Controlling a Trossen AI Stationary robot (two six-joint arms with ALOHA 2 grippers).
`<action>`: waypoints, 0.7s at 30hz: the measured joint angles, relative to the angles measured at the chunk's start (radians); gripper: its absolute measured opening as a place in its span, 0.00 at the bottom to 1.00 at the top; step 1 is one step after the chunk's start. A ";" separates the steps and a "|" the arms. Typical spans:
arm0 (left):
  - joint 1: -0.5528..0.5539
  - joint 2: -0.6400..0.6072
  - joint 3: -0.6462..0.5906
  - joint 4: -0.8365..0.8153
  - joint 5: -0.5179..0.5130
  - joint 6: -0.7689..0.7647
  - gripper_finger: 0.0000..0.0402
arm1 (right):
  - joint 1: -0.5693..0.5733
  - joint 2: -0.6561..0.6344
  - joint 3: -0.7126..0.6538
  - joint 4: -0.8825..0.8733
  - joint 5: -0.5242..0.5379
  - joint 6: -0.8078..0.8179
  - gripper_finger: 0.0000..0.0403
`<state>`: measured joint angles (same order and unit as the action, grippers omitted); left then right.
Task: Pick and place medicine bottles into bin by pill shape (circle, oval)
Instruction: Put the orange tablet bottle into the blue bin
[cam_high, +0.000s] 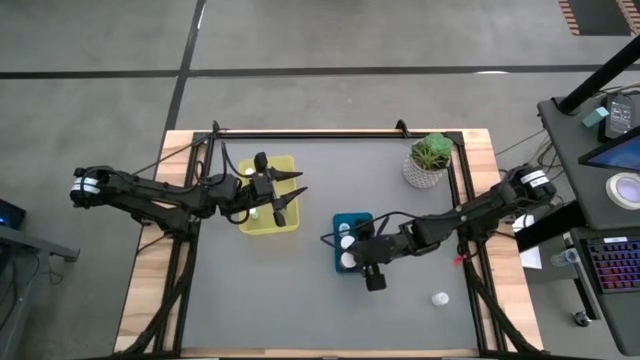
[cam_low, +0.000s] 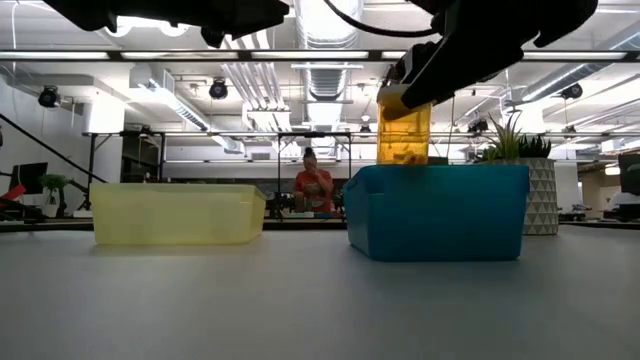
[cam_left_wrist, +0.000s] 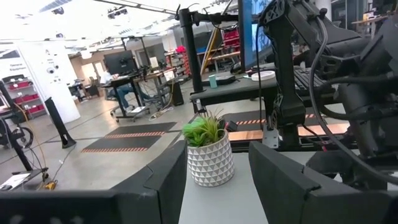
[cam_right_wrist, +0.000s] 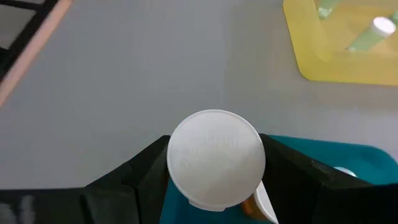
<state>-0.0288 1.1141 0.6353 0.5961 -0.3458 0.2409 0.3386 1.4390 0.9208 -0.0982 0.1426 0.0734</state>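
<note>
My right gripper (cam_high: 352, 255) is shut on an orange medicine bottle (cam_low: 403, 135) with a white cap (cam_right_wrist: 216, 158). It holds the bottle over the blue bin (cam_low: 437, 212) at the table's middle. More white caps (cam_right_wrist: 346, 172) lie in that bin. My left gripper (cam_high: 288, 196) hovers open over the yellow bin (cam_high: 270, 195), and its wrist view shows nothing held between the fingers (cam_left_wrist: 161, 180). The yellow bin holds bottles (cam_right_wrist: 380, 26). One more bottle (cam_high: 438, 298) stands on the table near the front right. My right gripper pinches the bottle's top end, at the sides of the white cap (cam_right_wrist: 180, 163), between its two fingers. The fingers slant down from the table's right side. The bottle hangs upright and clear, its lower end (cam_low: 403, 160) level with the blue bin's rim.
A potted green plant (cam_high: 430, 160) in a white patterned pot stands at the far right of the table. A black rail (cam_high: 310, 131) runs along the far edge. Bare grey table lies in front of both bins. A person sits in the room far behind the table.
</note>
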 joint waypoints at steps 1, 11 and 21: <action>0.000 0.000 0.000 0.000 0.000 0.000 0.39 | -0.001 0.006 0.000 0.000 0.003 0.000 0.53; 0.000 0.000 0.000 -0.002 0.000 0.000 0.39 | -0.005 0.092 -0.001 0.007 0.017 0.001 0.53; 0.001 0.000 0.000 -0.002 0.000 0.001 0.39 | -0.005 0.079 -0.001 0.009 0.017 0.020 0.64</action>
<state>-0.0281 1.1141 0.6350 0.5942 -0.3454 0.2417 0.3332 1.5179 0.9199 -0.0890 0.1600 0.0937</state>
